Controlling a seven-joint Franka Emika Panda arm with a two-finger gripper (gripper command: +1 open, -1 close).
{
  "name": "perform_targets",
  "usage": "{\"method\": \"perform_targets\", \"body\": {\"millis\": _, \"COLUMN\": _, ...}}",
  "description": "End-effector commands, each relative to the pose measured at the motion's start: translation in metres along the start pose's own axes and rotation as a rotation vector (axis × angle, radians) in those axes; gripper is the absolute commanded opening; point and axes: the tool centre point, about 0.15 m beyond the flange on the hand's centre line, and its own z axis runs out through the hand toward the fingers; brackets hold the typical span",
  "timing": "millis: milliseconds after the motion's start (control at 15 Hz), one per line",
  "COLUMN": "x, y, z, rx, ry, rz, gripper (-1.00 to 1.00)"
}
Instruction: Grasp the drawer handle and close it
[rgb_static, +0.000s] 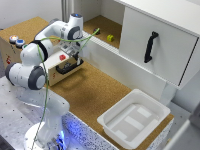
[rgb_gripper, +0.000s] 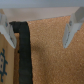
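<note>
Ext view bright, even, soft; wrist view blurry, dimmer, maybe defocused.

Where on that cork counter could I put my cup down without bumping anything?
The widest bare stretch of cork counter lies between the wooden box and the white plastic tub. A smaller patch sits in the open cabinet beside the yellow-green object. It is crowded at the drawer, where the gripper hovers open by the drawer handle.
</note>
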Motion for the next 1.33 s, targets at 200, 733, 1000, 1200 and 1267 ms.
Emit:
{"method": "perform_targets", "body": {"millis": 200, "x": 0.007, "y": 0.012, "z": 0.037, "rx": 0.007, "ry": 0.021, "rz": 0.016, "gripper": -1.00}}
{"method": "perform_targets", "body": {"millis": 733, "x": 0.008, "y": 0.023, "z": 0.090, "rx": 0.024, "ry": 0.025, "rz": 0.019, "gripper": -1.00}}
{"method": "perform_targets", "body": {"millis": 1000, "x": 0.015, "y": 0.004, "z": 0.109, "rx": 0.010, "ry": 0.069, "rz": -0.017, "gripper": -1.00}}
{"method": "perform_targets", "body": {"millis": 1200, "x": 0.022, "y": -0.012, "z": 0.109, "rx": 0.010, "ry": 0.112, "rz": -0.016, "gripper": -1.00}}
{"method": "perform_targets", "body": {"millis": 1267, "x": 0.025, "y": -0.021, "z": 0.108, "rx": 0.017, "ry": 0.115, "rz": -0.039, "gripper": -1.00}}
